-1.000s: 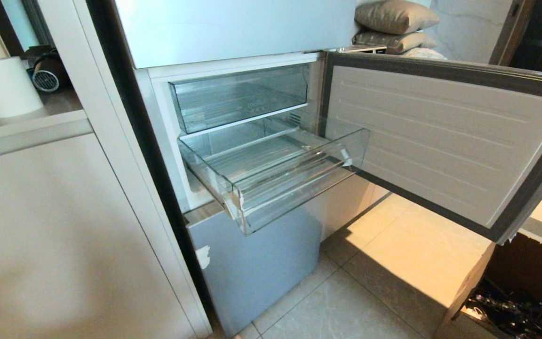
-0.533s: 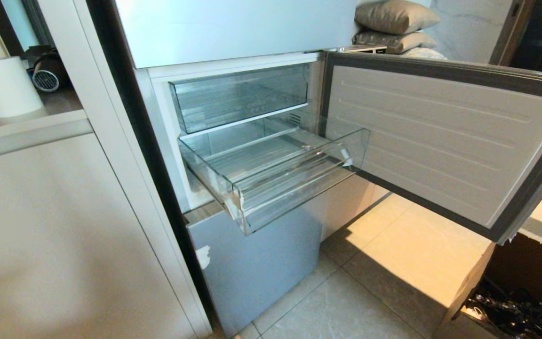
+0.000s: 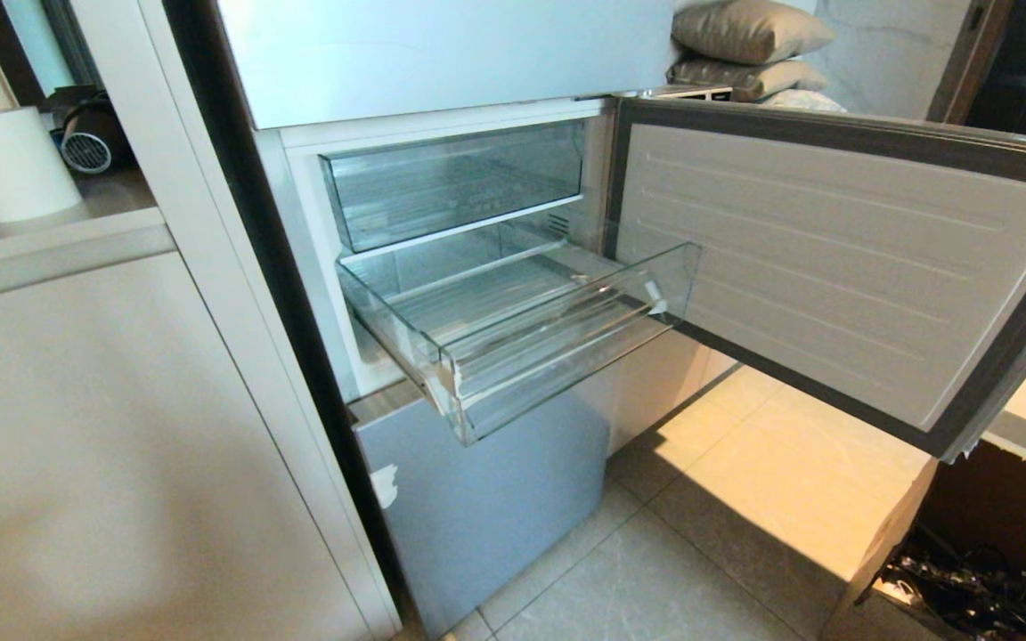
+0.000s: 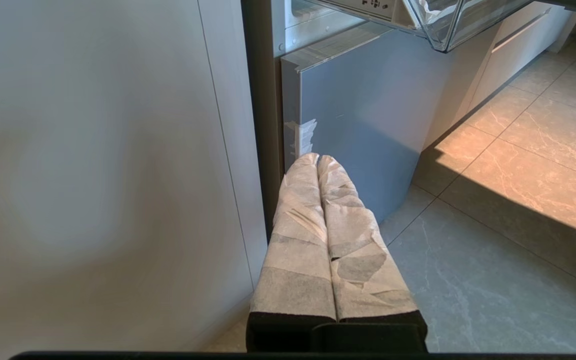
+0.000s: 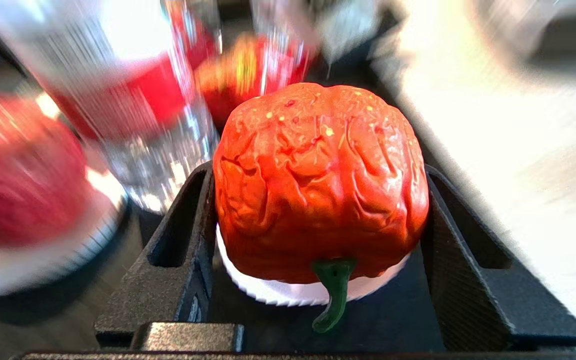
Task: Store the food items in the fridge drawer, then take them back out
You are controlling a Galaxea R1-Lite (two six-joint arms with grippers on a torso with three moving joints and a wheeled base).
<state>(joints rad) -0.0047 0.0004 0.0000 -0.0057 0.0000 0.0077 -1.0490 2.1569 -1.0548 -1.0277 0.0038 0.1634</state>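
right claw (image 5: 318,210) closed onto wrinkled red pepper (image 5: 318,185), drawer (image 3: 513,329) open

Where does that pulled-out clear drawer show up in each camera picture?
Head view: drawer mid-picture, pulled from the fridge.
Left wrist view: only its front corner, at the top edge.
Right wrist view: not in it.
Shared landmark: white tape below the drawer, head and left wrist.

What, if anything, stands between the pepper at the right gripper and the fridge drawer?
Nothing visible. The fridge drawer is pulled out and empty, the door is swung wide, and the upper bin stays pushed in behind. The right gripper flanks the red pepper outside the head view, so the route between is unseen.
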